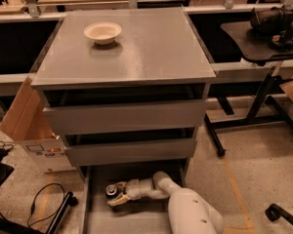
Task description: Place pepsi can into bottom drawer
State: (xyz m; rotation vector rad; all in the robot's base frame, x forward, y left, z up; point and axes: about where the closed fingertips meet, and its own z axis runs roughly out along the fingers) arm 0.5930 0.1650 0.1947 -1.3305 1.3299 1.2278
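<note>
We see the bottom drawer (122,221) pulled out, with bare floor open at its front left. Our gripper (116,196) sits low near the back left, gripping the pepsi can (111,190). The middle drawer (131,151) hangs close above, leaving little room there. Our white arm (188,208) fills the right side. 2 thin rails (86,199) wall the sides.

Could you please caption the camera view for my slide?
Tool holds the pepsi can inside the open bottom drawer.
</note>
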